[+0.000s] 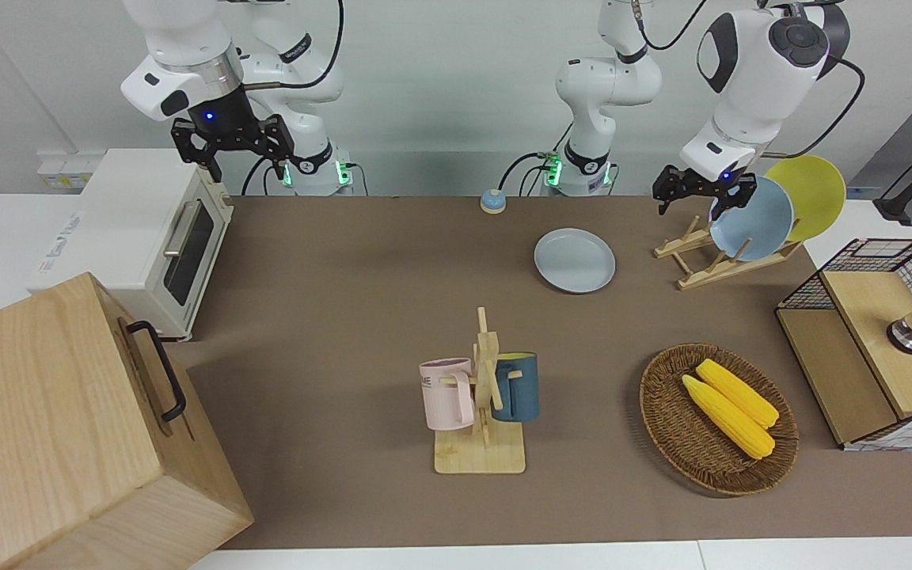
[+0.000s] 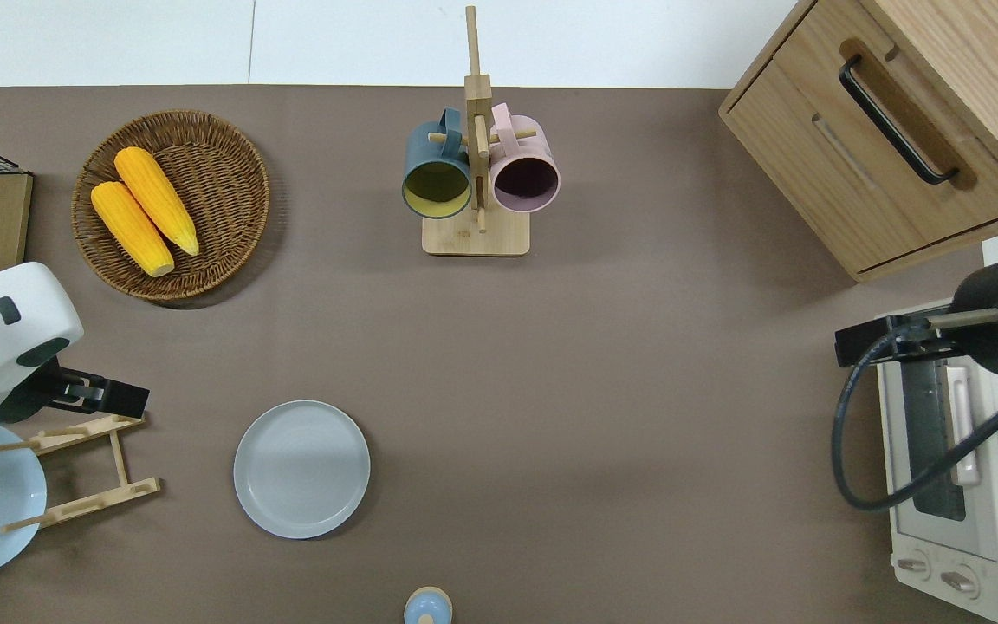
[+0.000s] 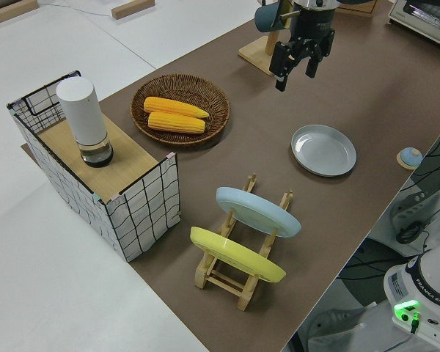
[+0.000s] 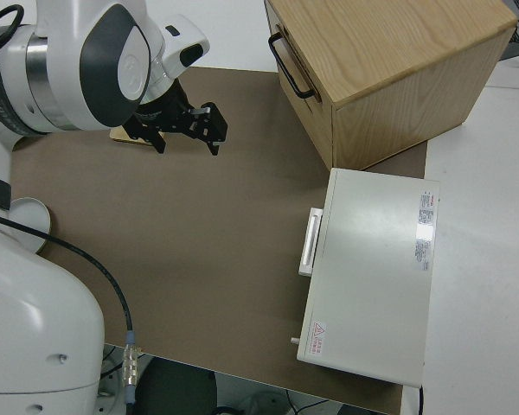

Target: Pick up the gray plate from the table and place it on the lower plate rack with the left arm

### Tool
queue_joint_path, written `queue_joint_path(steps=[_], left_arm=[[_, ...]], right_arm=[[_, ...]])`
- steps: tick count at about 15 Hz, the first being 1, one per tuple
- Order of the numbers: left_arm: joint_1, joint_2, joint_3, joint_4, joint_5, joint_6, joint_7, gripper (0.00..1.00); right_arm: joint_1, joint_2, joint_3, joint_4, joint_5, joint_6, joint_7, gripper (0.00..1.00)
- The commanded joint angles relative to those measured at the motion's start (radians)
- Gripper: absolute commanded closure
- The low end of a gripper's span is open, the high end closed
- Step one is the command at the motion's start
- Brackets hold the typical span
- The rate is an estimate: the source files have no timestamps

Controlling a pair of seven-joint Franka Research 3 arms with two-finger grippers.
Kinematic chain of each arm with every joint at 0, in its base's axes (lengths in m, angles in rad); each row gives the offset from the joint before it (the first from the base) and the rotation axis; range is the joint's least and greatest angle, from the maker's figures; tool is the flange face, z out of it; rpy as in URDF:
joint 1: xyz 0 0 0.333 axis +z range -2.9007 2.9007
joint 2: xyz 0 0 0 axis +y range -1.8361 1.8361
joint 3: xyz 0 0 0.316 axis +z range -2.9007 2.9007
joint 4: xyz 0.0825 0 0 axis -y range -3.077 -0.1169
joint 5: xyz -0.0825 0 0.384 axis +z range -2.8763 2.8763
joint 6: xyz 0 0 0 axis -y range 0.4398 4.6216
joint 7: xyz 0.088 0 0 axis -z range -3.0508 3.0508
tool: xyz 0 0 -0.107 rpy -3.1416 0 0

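Gray plate [image 2: 301,468] is seen lying flat on the brown worktop [image 2: 638,390], untouched and apart from the rack [image 2: 83,472], on the side toward the right arm's end.

At the left arm's end, a wire crate [image 1: 875,273] with a wooden insert is placed, and a white cylinder [image 3: 84,121] is stood on that insert. A wicker basket [image 2: 230,173] is set beside the crate, farther from the robots than the rack, and two cobs of corn [image 2: 157,208] are laid in it. On the rack, a sky-blue plate [image 1: 753,218] and a yellow plate [image 1: 812,190] are leaned in the slots on the side away from the gray plate. The left gripper [image 3: 301,62] is held in the air over the rack's farther rail, with its fingers spread apart and nothing between them.

Midway along the worktop, a mug stand [image 2: 476,234] is set far from the robots, with a dark blue mug [image 2: 436,169] and a pink mug [image 2: 525,169] hung on it. A small blue bell-like object [image 2: 427,607] is placed at the edge nearest the robots.

At the right arm's end, a wooden cabinet [image 2: 880,156] and a white toaster oven [image 2: 967,520] are found. The right arm is parked, and the right gripper [image 1: 230,146] is released, its fingers spread wide.
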Motion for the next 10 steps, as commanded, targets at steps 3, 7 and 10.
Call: queue_joint_path(steps=[3,7,10], left_arm=[[-0.001,-0.019,0.005,-0.02,-0.028,0.001,-0.014,0.01],[-0.004,-0.019,0.005,-0.039,-0.033,0.01,-0.017,0.01],[-0.001,-0.019,0.005,-0.045,-0.045,0.015,-0.018,0.01]], right_arm=[[-0.007,-0.002,0.007,0.006,0.007,-0.014,0.0,0.013],[-0.007,-0.002,0.005,0.006,0.007,-0.014,-0.001,0.013],[-0.007,-0.002,0.005,0.006,0.007,-0.014,0.0,0.013]])
